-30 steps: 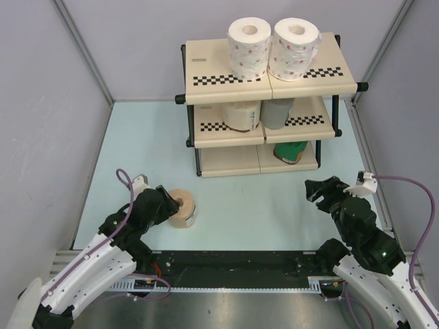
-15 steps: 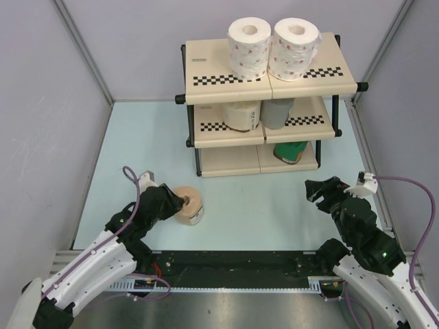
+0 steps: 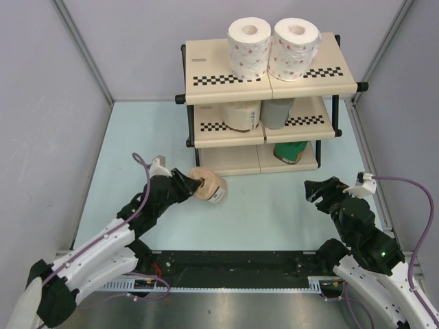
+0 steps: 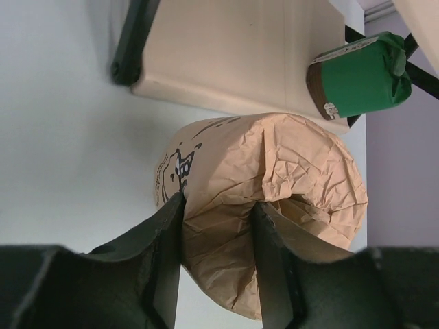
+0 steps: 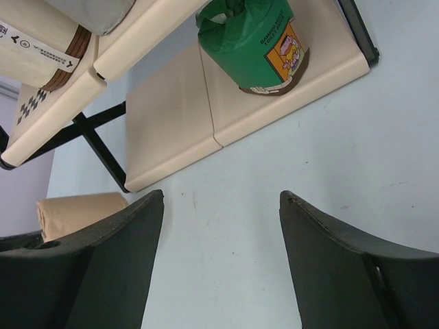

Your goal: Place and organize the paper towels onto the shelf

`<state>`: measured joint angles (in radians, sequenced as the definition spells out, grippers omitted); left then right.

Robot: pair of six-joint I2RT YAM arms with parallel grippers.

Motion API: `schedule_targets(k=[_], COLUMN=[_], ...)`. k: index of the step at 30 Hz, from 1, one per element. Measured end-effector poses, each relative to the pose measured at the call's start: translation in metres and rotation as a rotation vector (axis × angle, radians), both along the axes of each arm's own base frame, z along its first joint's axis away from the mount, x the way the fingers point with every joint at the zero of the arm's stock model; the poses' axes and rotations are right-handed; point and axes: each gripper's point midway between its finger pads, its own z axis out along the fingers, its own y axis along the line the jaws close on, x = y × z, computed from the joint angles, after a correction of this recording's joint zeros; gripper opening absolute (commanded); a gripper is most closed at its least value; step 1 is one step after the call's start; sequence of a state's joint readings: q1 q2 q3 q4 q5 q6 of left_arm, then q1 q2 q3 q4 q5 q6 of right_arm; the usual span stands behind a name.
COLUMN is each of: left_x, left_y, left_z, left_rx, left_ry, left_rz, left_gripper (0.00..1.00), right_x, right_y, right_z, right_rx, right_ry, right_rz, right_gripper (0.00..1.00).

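Observation:
My left gripper is shut on the tan-brown roll, one finger in its centre hole, and holds it just in front of the bottom tier's left half; the wrist view shows the roll close up. The shelf stands at the back. Two white red-dotted rolls stand on its top tier, the cream roll and grey roll on the middle tier, the green roll on the bottom tier's right half. My right gripper is open and empty, at the right.
Grey walls close in the pale blue table on three sides. The bottom tier's left panel is bare, next to the green roll. A black rail runs along the near edge between the arm bases.
My left gripper has lifted the tan-brown roll and carried it forward and right, from the near-left table area to just in front of the shelf's bottom tier. The right arm has not moved.

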<state>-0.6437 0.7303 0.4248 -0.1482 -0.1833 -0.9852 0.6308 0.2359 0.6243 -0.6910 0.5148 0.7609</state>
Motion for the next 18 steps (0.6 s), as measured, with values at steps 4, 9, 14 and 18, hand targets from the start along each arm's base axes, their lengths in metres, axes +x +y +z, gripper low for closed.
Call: schedule_targets(k=[4,9,14,18], left_x=[0.022,0.043,0.062,0.073], left_y=[-0.019,-0.037,-0.051,-0.058], left_z=[0.0,0.007,0.016,0.015], left_rx=[-0.018,-0.055,-0.107,-0.141], left_ry=[-0.021,-0.068,-0.108,-0.115], left_rz=[-0.009,-0.01,0.0,0.018], left_gripper=[0.34,0.34,0.34,0.34], right_x=[0.0,0.0,0.0,0.0], right_y=[0.0,0.0,0.001,0.001], right_z=[-0.001,-0.001,-0.001,-0.001], right_rx=[0.005,0.006,0.006,0.007], right_ry=[0.002,0.002,0.003,0.003], right_rz=[-0.002,-0.001,0.003,0.004], right_gripper=[0.73,0.73,0.73,0.73])
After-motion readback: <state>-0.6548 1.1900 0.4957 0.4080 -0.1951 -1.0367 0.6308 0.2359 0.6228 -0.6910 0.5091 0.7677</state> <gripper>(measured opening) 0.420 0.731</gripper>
